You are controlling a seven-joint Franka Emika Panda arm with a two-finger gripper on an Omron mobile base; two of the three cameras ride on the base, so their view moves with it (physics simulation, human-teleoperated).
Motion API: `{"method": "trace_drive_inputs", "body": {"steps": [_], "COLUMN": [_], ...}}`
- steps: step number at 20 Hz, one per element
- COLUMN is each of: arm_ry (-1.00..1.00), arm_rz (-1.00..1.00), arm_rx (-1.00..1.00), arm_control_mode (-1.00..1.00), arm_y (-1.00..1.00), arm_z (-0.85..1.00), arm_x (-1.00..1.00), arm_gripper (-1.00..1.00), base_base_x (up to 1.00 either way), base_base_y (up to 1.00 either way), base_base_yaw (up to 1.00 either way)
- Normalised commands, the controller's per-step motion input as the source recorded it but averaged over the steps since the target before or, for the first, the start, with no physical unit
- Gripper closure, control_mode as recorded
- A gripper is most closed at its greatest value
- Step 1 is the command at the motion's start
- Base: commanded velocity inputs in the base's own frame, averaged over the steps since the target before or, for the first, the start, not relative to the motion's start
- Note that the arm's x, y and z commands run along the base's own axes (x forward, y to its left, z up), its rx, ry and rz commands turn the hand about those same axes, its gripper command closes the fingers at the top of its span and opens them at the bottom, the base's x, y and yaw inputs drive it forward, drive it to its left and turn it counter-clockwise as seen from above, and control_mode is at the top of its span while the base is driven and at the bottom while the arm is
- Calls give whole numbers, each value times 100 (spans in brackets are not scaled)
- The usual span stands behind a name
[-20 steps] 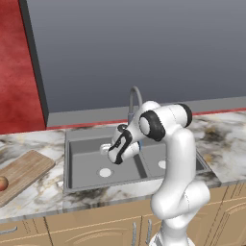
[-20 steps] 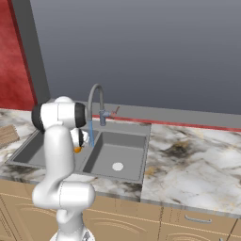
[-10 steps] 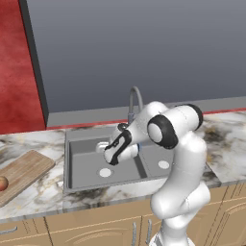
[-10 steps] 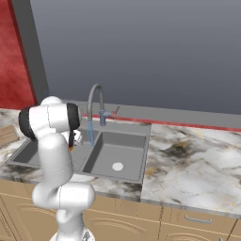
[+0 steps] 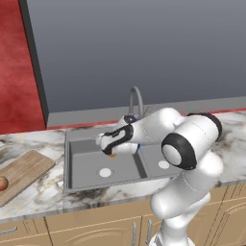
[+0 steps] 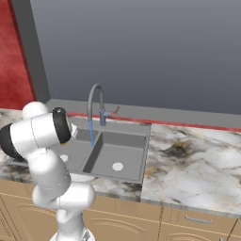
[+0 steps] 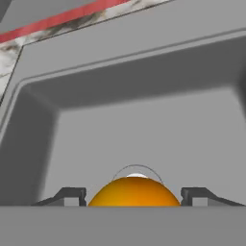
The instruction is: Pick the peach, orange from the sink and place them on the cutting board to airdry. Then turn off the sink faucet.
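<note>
Gripper (image 7: 134, 198) hung over left basin of sink (image 5: 77, 166) w/ orange (image 7: 134, 192) clamped betw. its 2 fingertips (image 7: 72, 196), above the white drain; basin walls stood well apart all round. Peach (image 5: 2, 183) sat on cutting board (image 5: 24, 173), near its left edge. Faucet (image 6: 96, 103) ran.

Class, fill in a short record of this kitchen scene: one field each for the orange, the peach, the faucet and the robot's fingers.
orange: between the fingers, over the left basin of the sink
peach: on the cutting board
sink faucet: running, blue stream falling from the spout
fingers: one on each side of the orange, apparently gripping it
</note>
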Motion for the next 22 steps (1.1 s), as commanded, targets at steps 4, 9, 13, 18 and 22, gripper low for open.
{"method": "trace_drive_inputs", "body": {"steps": [4,9,13,18,22], "arm_ry": [2,11,21,21,13], "arm_rz": [0,0,0,0,0], "arm_rx": [7,7,7,2,0], "arm_control_mode": [-100,-100,-100,-100,-100], "arm_y": [-6,-1,-1,0,0], "arm_z": [70,63,73,78,73], "arm_x": [-31,-22,-29,-32,-42], "arm_gripper": [100,100,100,100,100], "base_base_x": [0,0,0,0,0], "base_base_y": [0,0,0,0,0], "base_base_yaw": [0,0,0,0,0]}}
